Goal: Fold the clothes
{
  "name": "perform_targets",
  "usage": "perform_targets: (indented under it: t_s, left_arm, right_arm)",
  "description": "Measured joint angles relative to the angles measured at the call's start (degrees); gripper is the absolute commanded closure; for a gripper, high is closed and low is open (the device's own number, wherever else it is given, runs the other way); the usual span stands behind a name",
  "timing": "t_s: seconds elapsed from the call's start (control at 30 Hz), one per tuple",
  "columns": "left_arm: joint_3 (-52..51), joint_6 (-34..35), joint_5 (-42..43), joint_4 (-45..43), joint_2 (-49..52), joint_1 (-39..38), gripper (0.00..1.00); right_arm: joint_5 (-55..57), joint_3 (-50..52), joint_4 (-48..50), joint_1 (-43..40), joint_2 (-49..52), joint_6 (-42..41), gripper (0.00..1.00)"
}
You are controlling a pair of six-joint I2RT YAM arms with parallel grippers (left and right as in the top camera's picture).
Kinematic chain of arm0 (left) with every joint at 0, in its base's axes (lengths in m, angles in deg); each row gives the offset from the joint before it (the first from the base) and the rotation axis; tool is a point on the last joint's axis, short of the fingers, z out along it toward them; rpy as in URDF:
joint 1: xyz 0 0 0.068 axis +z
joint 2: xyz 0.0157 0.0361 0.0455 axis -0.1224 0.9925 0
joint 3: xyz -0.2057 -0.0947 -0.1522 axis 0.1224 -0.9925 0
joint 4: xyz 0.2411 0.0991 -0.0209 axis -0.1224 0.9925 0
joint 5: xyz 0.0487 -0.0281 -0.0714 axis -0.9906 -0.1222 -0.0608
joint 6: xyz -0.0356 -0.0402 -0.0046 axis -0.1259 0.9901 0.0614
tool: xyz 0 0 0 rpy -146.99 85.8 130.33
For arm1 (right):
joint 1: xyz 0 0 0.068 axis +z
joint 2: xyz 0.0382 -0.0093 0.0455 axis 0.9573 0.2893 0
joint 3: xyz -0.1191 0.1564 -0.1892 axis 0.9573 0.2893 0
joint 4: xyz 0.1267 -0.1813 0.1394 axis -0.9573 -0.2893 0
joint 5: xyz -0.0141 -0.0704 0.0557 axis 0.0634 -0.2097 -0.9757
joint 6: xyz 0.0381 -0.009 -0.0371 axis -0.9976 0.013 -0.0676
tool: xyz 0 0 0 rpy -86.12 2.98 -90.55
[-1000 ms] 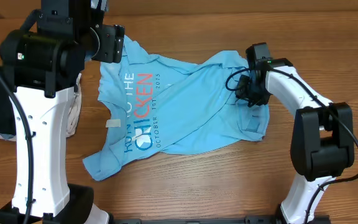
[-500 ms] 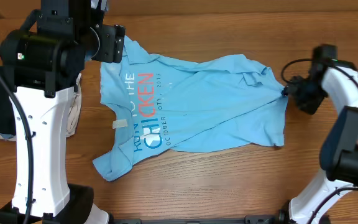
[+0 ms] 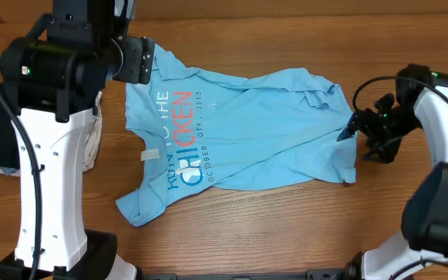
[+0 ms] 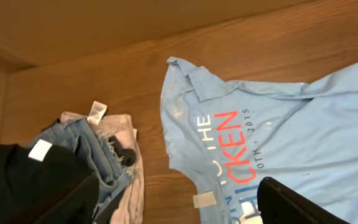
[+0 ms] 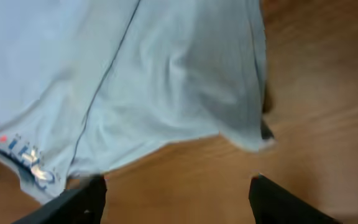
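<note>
The sky-blue T-shirt (image 3: 271, 132) lay rumpled, lettering up, across the middle of the table (image 3: 286, 225). The right gripper (image 3: 354, 127) hung at its right edge, fingers spread and empty (its wrist view made that plain). Only the left wrist camera showed the left gripper (image 4: 179, 186) likewise spread, and a denim pile (image 4: 98, 155) beside the shirt.

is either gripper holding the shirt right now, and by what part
Nothing is held. The right gripper is open beside the T-shirt's edge; the left gripper is open, raised clear of it.
</note>
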Motion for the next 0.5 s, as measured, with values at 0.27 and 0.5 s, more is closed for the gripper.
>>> perform_targets:
  t_s: [0.27,0.5]
  left_arm:
    - [0.13,1.05,3.26,7.34,-9.18,0.00,0.19]
    - [-0.85,8.63,9.53,11.32,-11.45,0.00,0.22]
  right_arm:
    - [0.68,8.66,1.99,3.56,-4.85,-0.79,0.25]
    - [0.44,20.87,12.66,6.71,-4.81,-6.43,0.42]
